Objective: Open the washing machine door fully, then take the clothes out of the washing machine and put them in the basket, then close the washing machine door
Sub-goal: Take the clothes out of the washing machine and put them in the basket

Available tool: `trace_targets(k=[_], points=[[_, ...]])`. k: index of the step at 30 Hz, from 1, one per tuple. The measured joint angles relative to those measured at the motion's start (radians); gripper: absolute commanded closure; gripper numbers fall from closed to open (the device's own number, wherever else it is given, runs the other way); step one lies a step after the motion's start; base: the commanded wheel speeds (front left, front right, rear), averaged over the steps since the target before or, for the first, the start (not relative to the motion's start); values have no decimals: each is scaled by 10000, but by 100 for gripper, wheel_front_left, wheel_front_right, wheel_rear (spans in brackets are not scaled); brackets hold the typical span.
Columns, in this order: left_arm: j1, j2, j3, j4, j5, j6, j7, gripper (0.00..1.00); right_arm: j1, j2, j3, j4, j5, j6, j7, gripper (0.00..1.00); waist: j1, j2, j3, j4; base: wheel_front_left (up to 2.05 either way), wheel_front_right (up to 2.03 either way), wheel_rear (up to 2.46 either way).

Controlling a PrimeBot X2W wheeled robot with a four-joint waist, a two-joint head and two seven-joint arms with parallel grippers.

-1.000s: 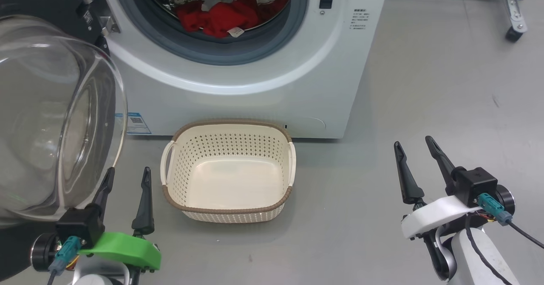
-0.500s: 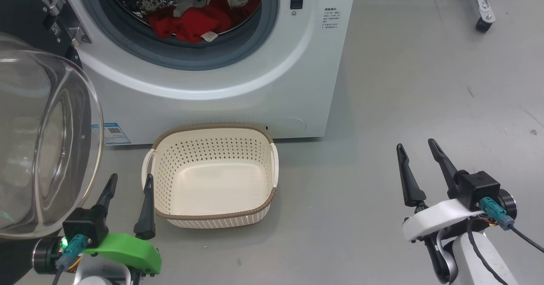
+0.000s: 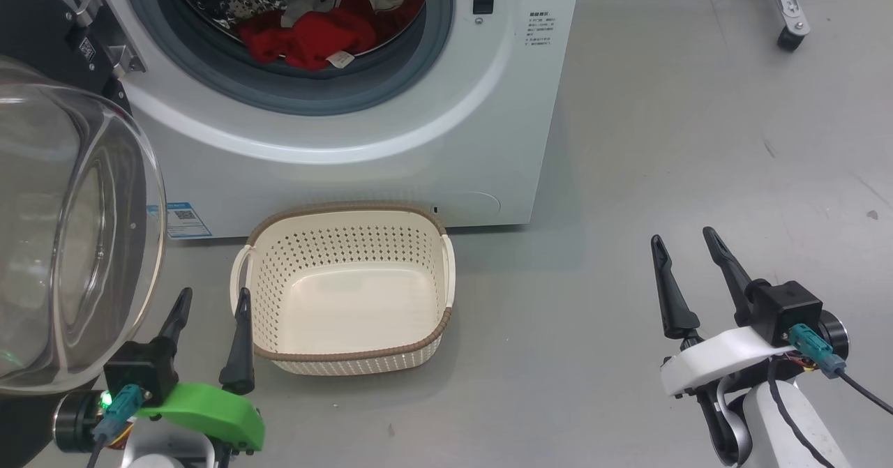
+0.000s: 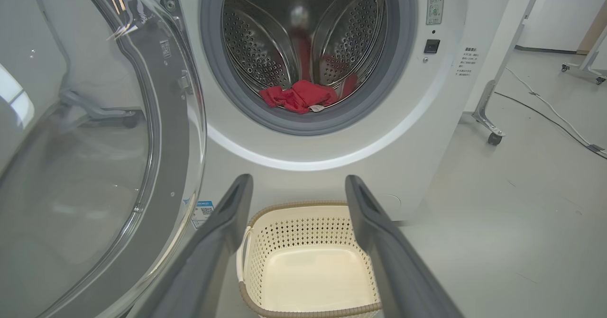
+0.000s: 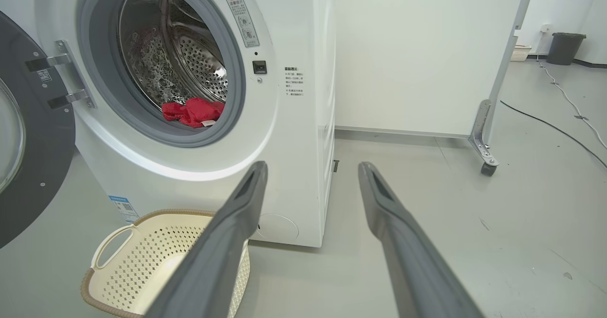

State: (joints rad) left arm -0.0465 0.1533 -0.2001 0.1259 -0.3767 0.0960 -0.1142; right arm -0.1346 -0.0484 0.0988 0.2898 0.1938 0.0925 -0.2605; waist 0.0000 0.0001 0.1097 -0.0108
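The white washing machine [image 3: 363, 140] stands ahead with its door [image 3: 70, 231] swung out to the left, glass bowl bulging toward me. Red clothes [image 3: 307, 35] with a small white label lie in the steel drum, also seen as clothes [image 4: 298, 97] and clothes [image 5: 192, 111]. The cream basket [image 3: 345, 353] sits on the floor in front of the machine, with nothing in it. My left gripper [image 3: 213, 299] is open at the lower left, between door and basket. My right gripper [image 3: 684, 239] is open at the lower right, over bare floor.
A wheeled metal stand leg [image 3: 792, 35] sits at the far right on the grey floor. A white partition [image 5: 417, 52] stands behind the machine, with a cable [image 5: 559, 133] on the floor and a dark bin [image 5: 564, 48] far back.
The camera has shifted, so machine and basket slid left and down in view. Both grippers stay open and hold their places.
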Motion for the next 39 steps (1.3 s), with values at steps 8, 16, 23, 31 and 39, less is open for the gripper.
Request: trace_targets(k=[8, 16, 23, 31, 39], points=[[0, -27, -6, 15, 0, 2, -2, 0, 10, 2, 10, -29, 84, -63, 0, 0, 0, 0, -37, -47, 0, 0, 0], [0, -88, -23, -2, -2, 2, -2, 0, 47, 4, 36, -38, 86, -73, 0, 0, 0, 0, -60, -68, 6, -6, 0], [0, -127, -94, -61, -17, 2, -13, 0, 136, 8, 44, -65, 186, -77, 0, 0, 0, 0, -106, -63, 35, -35, 0], [0, -125, -102, -63, -13, 2, -13, 0, 198, 15, 65, -69, 186, -84, 0, 0, 0, 0, -140, -60, 62, -62, 0], [0, -75, -75, -38, 121, 4, -13, 0, 198, 17, 100, -73, 188, -86, 0, 0, 0, 0, -133, -96, 91, -91, 0]])
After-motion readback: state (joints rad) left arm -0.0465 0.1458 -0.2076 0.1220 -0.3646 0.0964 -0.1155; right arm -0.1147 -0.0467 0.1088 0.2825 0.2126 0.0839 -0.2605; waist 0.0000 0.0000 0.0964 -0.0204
